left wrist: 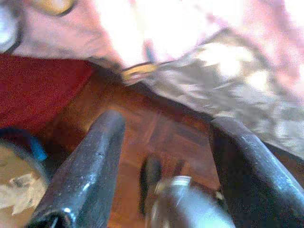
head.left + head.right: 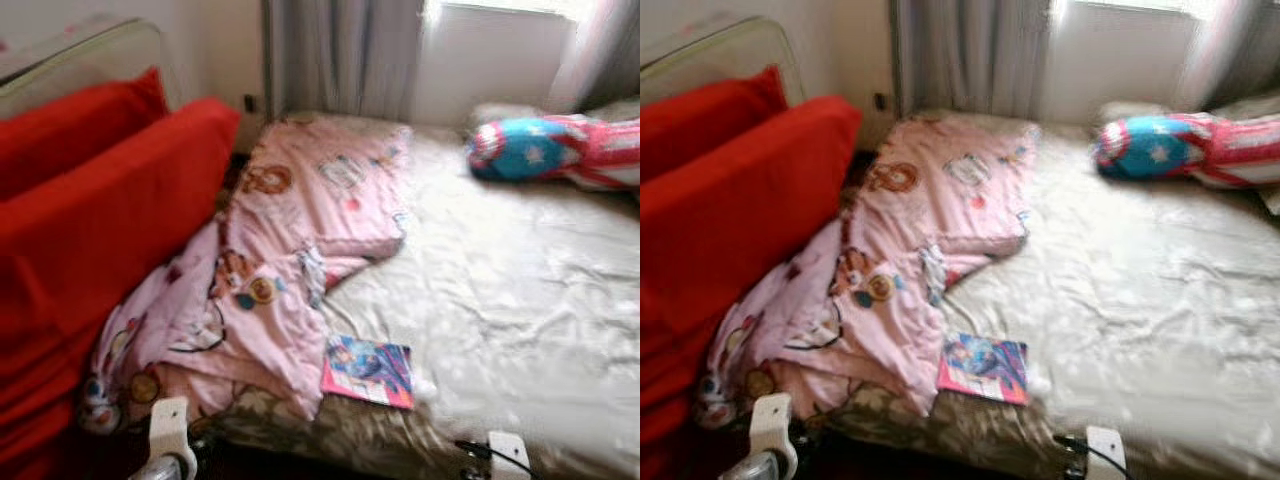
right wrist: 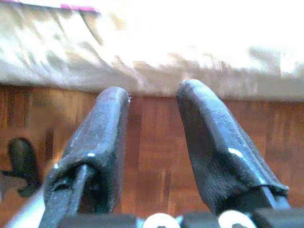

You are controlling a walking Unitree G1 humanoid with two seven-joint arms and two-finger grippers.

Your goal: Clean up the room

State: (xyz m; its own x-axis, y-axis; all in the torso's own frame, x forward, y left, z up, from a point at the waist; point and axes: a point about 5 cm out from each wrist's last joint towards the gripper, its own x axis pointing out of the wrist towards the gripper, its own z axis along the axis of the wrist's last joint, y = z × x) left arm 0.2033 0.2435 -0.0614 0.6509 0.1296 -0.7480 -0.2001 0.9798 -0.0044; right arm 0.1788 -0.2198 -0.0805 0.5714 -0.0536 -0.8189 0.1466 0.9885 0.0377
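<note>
A crumpled pink cartoon-print blanket (image 2: pixel 290 250) lies over the left side of a bed with a cream satin sheet (image 2: pixel 520 300). A pink and blue book (image 2: pixel 368 371) rests on the sheet near the bed's front edge. A blue, red and white plush pillow (image 2: pixel 560 150) lies at the far right. Both arms hang low before the bed, over the wooden floor. My left gripper (image 1: pixel 166 123) is open, with the blanket's hanging edge (image 1: pixel 142 28) ahead of it. My right gripper (image 3: pixel 153 90) is open too, facing the bed's side (image 3: pixel 156 57). Nothing is between either pair of fingers.
Large red cushions (image 2: pixel 100 220) stand against the bed's left side. Grey curtains (image 2: pixel 340 50) and a bright window are behind the bed. Wooden parquet floor (image 3: pixel 152 142) runs along the bed's front. A round blue-rimmed object (image 1: pixel 19 161) sits on the floor by my left gripper.
</note>
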